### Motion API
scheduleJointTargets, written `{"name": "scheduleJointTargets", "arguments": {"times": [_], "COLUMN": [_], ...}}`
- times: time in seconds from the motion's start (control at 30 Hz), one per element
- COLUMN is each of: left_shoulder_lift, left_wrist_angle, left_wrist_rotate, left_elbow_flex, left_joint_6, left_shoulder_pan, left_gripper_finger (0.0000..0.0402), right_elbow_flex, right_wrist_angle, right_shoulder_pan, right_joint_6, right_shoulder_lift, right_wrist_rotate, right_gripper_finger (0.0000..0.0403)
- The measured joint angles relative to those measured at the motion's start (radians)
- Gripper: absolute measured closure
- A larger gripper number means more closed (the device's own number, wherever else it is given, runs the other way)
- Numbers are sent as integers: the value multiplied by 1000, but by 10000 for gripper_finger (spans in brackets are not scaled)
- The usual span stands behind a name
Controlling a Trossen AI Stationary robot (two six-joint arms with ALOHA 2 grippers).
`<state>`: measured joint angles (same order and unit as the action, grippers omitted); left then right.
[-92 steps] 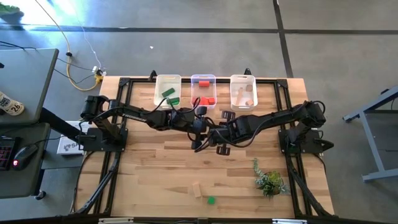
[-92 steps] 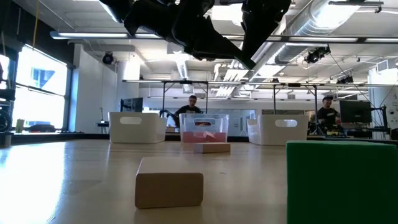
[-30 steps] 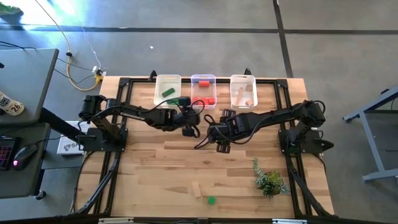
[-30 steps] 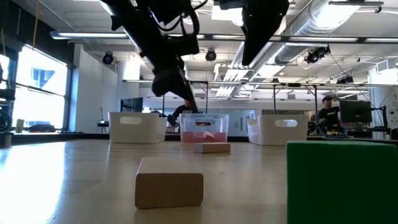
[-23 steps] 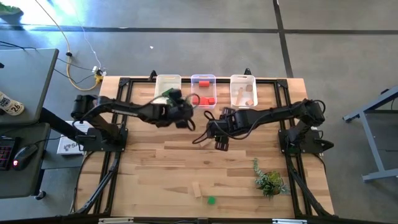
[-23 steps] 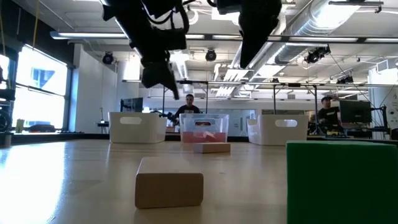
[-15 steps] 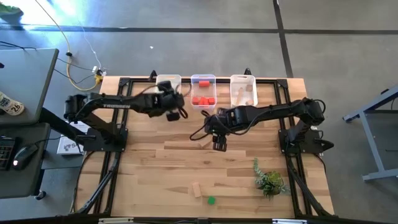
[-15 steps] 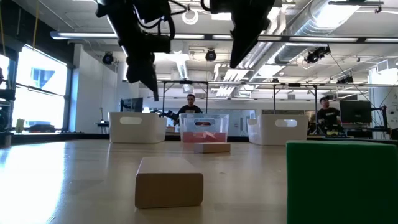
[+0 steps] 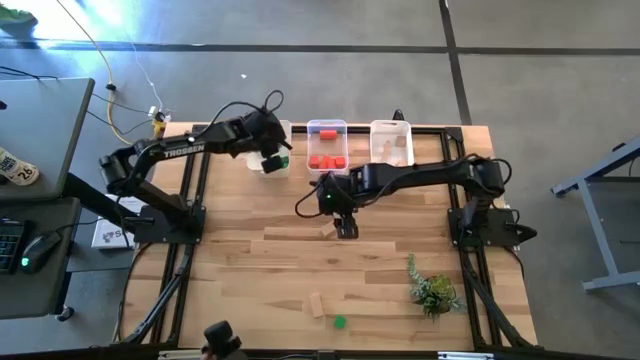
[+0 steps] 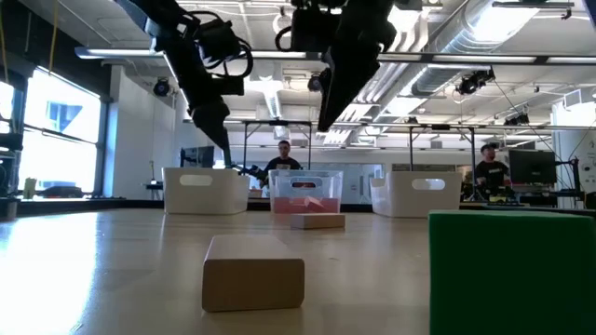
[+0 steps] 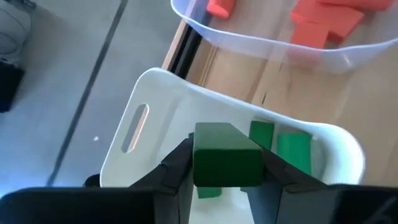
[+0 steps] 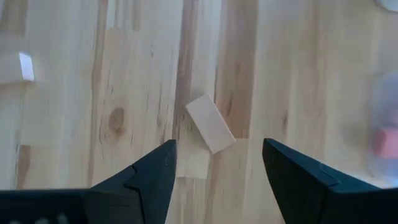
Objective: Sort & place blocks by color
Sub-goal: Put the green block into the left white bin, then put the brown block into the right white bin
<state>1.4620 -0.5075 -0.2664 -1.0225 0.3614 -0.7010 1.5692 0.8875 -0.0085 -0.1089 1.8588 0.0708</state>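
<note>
One green block (image 11: 226, 155), a short square-ended bar, sits clamped in the left gripper (image 11: 225, 168) above the white bin (image 11: 149, 99), where more green blocks (image 11: 292, 149) lie. Near that bin, the right gripper (image 12: 217, 163) hangs partly open over a pale wood block (image 12: 210, 123) on the tabletop (image 9: 400, 290).

Even daylight fills the high view; a bright bluish glare washes the grey floor (image 9: 120, 40) at the frame's upper left, and the pale wooden surface (image 9: 330, 270) shows only soft shadows. In the low view both arms read as dark silhouettes against bright ceiling lights and a glowing window at the left edge; the large green block (image 10: 512, 272) at lower right is blurred. The right wrist view goes hazy at its right edge
</note>
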Motion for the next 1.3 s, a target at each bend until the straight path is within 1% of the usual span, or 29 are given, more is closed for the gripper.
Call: {"name": "scheduleJointTargets", "arguments": {"times": [0.13,0.27,0.43,0.53,0.63,0.73,0.87,1.07,1.17,1.3], "left_shoulder_lift": [0,0,0,0,0,0,-6,-35,-60,-92], "left_wrist_angle": [3,3,3,3,3,3,4,9,11,6], "left_wrist_rotate": [20,28,76,75,73,77,77,72,71,71], "left_elbow_flex": [0,0,0,0,0,0,0,0,0,0], "left_joint_6": [-18,-17,-18,-18,-66,-109,-115,-90,-90,-135], "left_shoulder_pan": [-40,-55,-54,-53,-51,-51,-33,13,35,67], "left_gripper_finger": [291,271,247,232,220,216,219,219,219,220], "right_elbow_flex": [0,0,0,0,0,0,0,0,0,2], "right_wrist_angle": [-16,-31,-61,-75,-75,-88,-92,-96,-105,-106], "right_shoulder_pan": [3,5,7,9,14,16,17,17,17,17], "right_joint_6": [-93,-151,-186,-188,-188,-188,-188,-209,-207,-200], "right_shoulder_lift": [42,87,135,159,178,193,223,263,281,302], "right_wrist_rotate": [21,63,45,45,45,39,45,-14,-21,-25], "right_gripper_finger": [178,178,178,178,178,178,178,178,178,181]}}
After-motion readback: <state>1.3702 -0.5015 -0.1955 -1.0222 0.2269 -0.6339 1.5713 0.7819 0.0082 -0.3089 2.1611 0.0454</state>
